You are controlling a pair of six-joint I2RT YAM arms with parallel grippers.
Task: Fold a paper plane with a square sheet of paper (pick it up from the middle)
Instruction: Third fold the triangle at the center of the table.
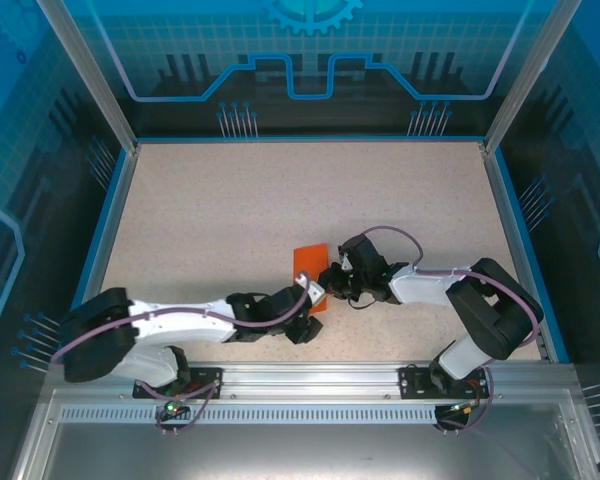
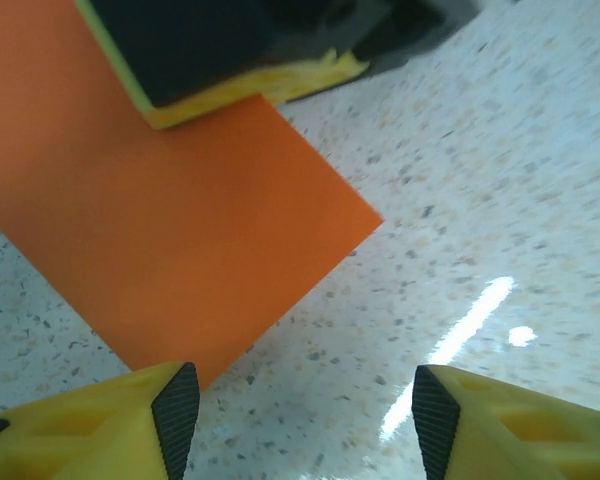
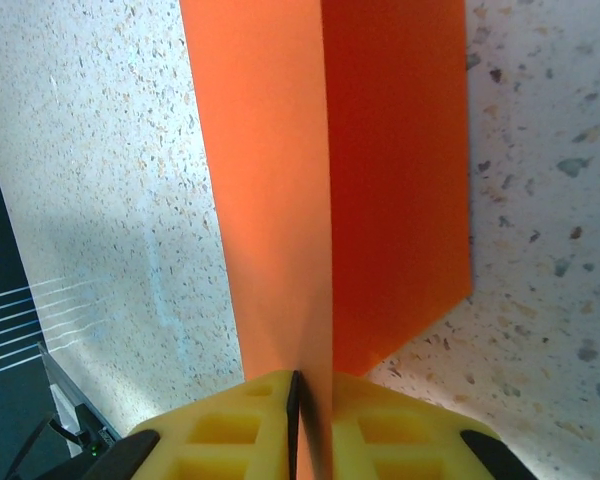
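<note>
Because the paper (image 1: 310, 263) had to be bent along a line, the right arm (image 1: 420, 285) held it by one edge. The right jaws were pressed together on the sheet, pinching it where two orange sides met in a fold. One side seemed to stand up from the bench (image 1: 280, 190) while the other lay flat, so the fold looked only half made. The paper sat near the front middle of the bench, between the two arms.

The left arm (image 1: 180, 320) reached in from the other side. The left jaws were spread apart and held nothing. They hung low over the bench, just beside a corner of the paper. That was likely so they could press the fold flat while the right jaws held the sheet steady.

The paper was thin, so a hard pull could tear it or slide it out of line. It was not a plane yet, and most folds seemed left to do.
</note>
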